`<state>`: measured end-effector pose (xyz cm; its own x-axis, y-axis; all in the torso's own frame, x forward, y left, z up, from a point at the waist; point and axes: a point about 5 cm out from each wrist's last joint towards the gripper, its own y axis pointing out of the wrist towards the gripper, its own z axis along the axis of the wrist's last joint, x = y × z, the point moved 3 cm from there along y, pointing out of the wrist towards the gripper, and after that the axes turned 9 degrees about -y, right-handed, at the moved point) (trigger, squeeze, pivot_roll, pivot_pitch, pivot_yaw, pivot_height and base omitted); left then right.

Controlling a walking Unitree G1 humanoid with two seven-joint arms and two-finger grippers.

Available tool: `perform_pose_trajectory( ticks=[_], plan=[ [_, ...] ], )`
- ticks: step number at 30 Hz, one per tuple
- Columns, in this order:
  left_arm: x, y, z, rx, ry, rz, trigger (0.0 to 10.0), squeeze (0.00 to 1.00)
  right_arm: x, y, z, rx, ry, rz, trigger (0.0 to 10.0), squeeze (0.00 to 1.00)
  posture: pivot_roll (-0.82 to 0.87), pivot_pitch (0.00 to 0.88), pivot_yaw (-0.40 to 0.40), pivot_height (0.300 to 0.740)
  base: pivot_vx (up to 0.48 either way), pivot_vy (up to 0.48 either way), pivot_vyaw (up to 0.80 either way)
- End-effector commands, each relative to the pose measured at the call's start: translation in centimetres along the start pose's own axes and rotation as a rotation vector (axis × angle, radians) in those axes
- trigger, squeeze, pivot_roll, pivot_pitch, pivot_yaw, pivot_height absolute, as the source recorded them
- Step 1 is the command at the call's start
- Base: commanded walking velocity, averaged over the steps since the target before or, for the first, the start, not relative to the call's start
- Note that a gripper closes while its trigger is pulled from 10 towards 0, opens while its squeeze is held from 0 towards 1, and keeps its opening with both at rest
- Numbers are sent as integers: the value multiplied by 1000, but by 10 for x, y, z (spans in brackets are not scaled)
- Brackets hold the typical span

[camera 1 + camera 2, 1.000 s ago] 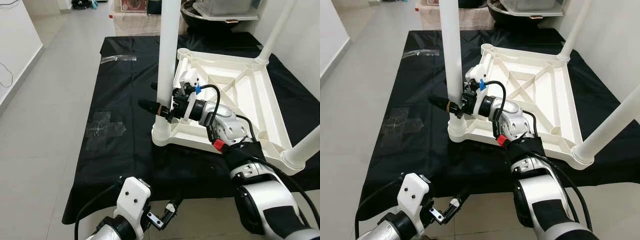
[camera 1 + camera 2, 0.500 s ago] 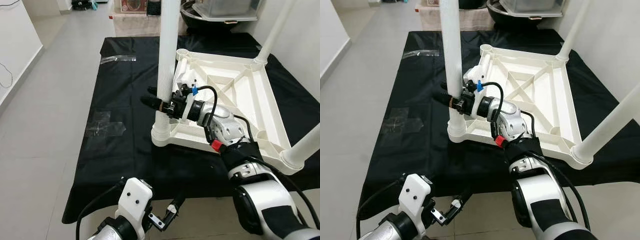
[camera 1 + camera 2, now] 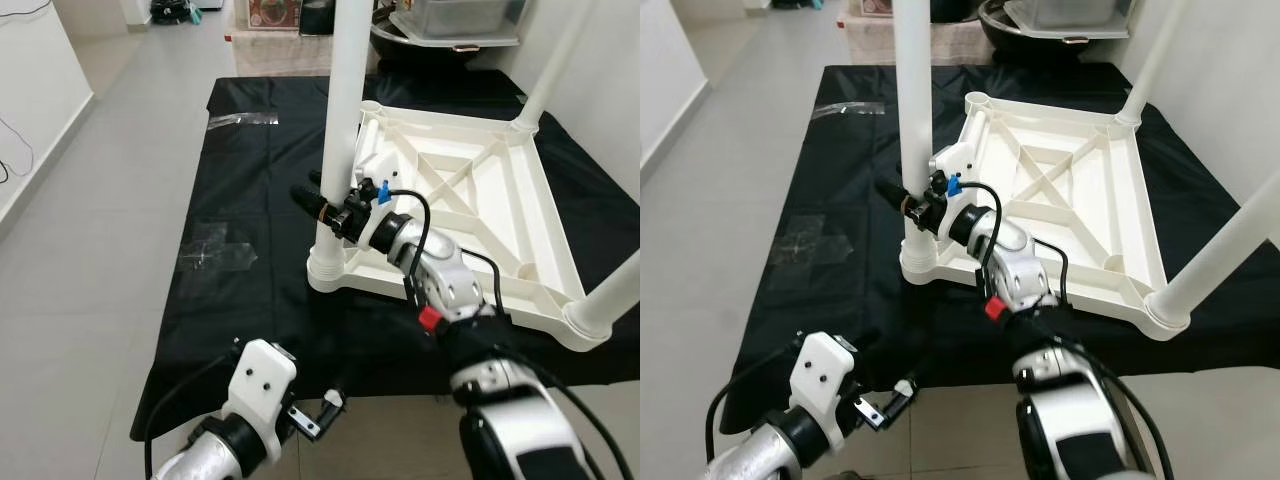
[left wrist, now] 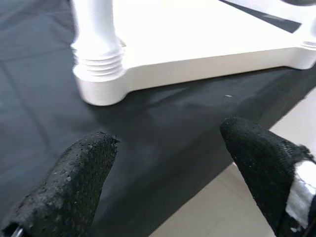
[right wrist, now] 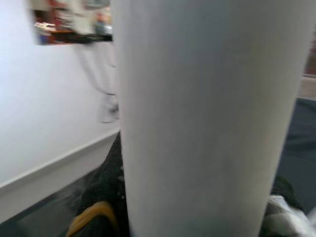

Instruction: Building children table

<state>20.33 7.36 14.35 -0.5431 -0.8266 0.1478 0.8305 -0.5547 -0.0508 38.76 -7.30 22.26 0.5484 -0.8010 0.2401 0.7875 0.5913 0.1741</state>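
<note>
A white child's table top (image 3: 470,200) lies upside down on a black cloth (image 3: 240,180). A white leg (image 3: 345,110) stands upright in its near left corner socket (image 3: 330,268). My right gripper (image 3: 325,198) is shut on this leg a little above the socket, with one black finger (image 3: 304,194) showing past it. In the right wrist view the leg (image 5: 207,118) sits between the fingers (image 5: 106,182). Two more legs stand at the far right (image 3: 545,70) and near right (image 3: 612,292) corners. The far left socket (image 3: 978,99) holds no leg. My left gripper (image 4: 168,163) hangs open, low by the cloth's near edge.
The cloth covers a table on a grey tiled floor (image 3: 90,260). Clear tape pieces (image 3: 215,255) lie on the cloth's left part. Storage boxes and a dark basin (image 3: 440,20) stand behind the cloth. A white wall (image 3: 30,80) runs along the left.
My right gripper has turned a little farther around the leg. The camera has shifted slightly. The left arm has stayed low.
</note>
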Motion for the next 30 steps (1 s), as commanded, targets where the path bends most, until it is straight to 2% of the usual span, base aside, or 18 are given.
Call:
perform_pose_trajectory(
  ticks=[1,2,3,4,6,7,9,10,12,17,18,19,21,22,28,29,30],
  plan=[
    [-3,-2,-7,-25,1,5,10000,0,29,-19,-23,-139,-38,-231,0,0,156,110,-40,740,0,0,0],
    [-3,-2,-7,-25,1,5,10000,0,29,-19,-23,-139,-38,-231,0,0,156,110,-40,740,0,0,0],
    [-2,-1,-7,-24,2,3,10000,0,36,-26,-29,-203,-48,-363,0,0,153,111,-43,740,0,0,0],
    [-2,-1,-7,-24,2,3,10000,0,36,-26,-29,-203,-48,-363,0,0,153,111,-43,740,0,0,0],
    [2,1,-7,-21,-5,-5,10000,0,46,-44,-33,-292,-34,-670,0,0,153,115,-43,740,0,0,0],
    [3,2,-7,-20,-7,-9,10000,0,48,-51,-33,-314,-14,-775,0,0,153,115,-43,740,0,0,0],
    [3,2,-7,-20,-7,-9,10000,0,48,-51,-33,-314,-14,-775,0,0,153,115,-43,740,0,0,0],
    [6,2,-8,-22,-9,-14,10000,0,46,-54,-31,-319,16,-857,0,0,157,117,-41,740,0,0,0],
    [8,2,-9,-26,-11,-19,10000,0,36,-50,-29,-329,86,-944,0,0,161,121,-46,740,0,0,0],
    [8,2,-9,-28,-10,-20,10000,0,28,-44,-28,-339,128,-969,0,0,167,122,-48,740,0,0,0],
    [8,2,-9,-29,-9,-19,10000,0,25,-37,-25,-316,138,-945,8118,0,166,122,-49,740,0,0,0],
    [8,2,-9,-30,-9,-20,10000,0,23,-32,-21,-290,146,-925,10000,0,166,122,-49,740,0,0,0],
    [8,2,-10,-32,-8,-22,10000,0,20,-25,-13,-247,131,-878,10000,0,161,124,-47,740,0,0,0],
    [8,2,-10,-32,-9,-23,10000,0,19,-24,-12,-238,124,-866,10000,1000,157,123,-45,740,0,0,0],
    [8,3,-10,-33,-8,-28,10000,0,17,-25,-10,-225,113,-857,10000,1000,157,122,-44,740,0,0,0],
    [8,3,-11,-34,-8,-29,10000,0,18,-28,-11,-230,98,-868,10000,200,157,122,-44,740,0,0,0],
    [8,3,-11,-36,-7,-32,10000,0,18,-28,-11,-199,91,-827,10000,0,158,121,-41,740,0,0,0]
  ],
)
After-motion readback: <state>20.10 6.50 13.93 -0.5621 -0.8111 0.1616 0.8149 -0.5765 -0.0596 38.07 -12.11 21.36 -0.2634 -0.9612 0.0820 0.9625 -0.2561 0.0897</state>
